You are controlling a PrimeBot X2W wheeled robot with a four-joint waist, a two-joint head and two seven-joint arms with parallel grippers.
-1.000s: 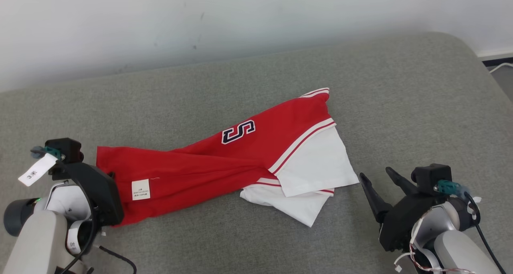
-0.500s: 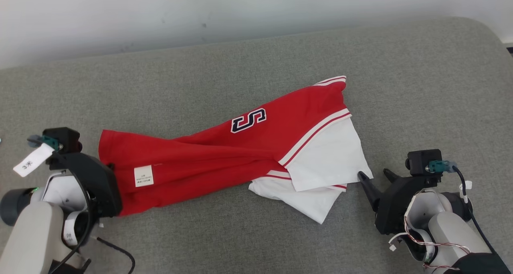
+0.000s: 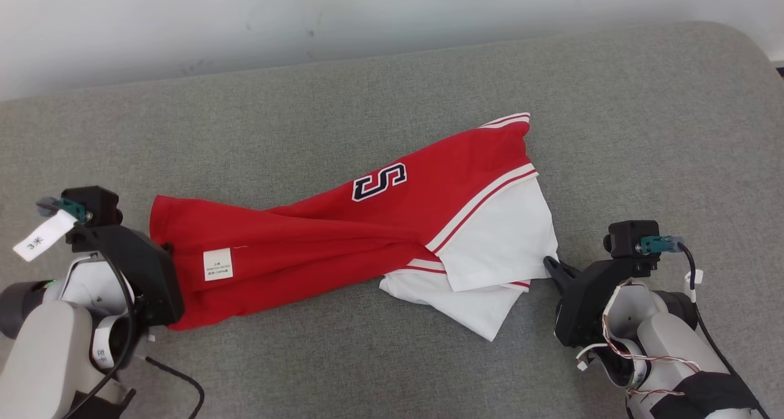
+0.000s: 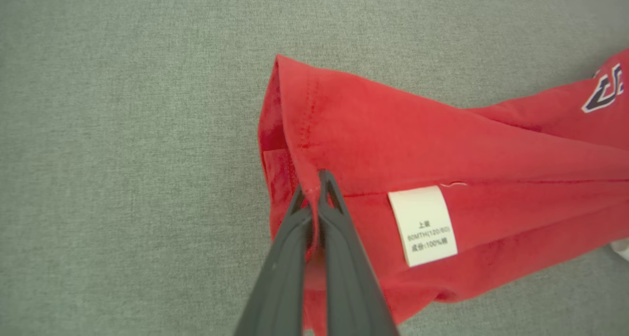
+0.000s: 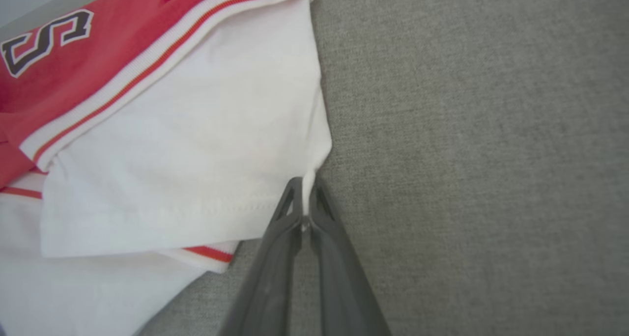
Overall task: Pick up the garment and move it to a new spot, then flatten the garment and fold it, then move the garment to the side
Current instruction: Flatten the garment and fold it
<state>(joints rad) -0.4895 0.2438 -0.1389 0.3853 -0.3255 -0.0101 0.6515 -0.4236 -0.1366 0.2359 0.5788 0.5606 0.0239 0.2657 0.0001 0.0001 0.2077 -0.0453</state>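
One garment (image 3: 343, 235), a red shirt with white sleeves, lies stretched and twisted along the grey cushion (image 3: 643, 131). Its single navy S patch (image 3: 380, 181) faces up.

Well to the left of the S patch, the left hand (image 4: 314, 188) is clenched on the red hem, with a ridge of cloth pinched between its fingertips. The one white care label (image 4: 422, 225) lies just beside that grip, on the side nearer the S patch.

To the right of the S patch and nearer the robot, the right hand (image 5: 304, 191) has its fingers drawn together on the outer corner of the upper white sleeve (image 5: 186, 144). A sliver of white cloth shows between the tips, so it appears to be grasping. A second white sleeve (image 3: 465, 305) lies partly under the first.

Two hands on opposite ends probably serve the first step. Lifted together, they would keep the shirt spread between them instead of bunched, which should let the twist near the S patch fall out when it is set down elsewhere.
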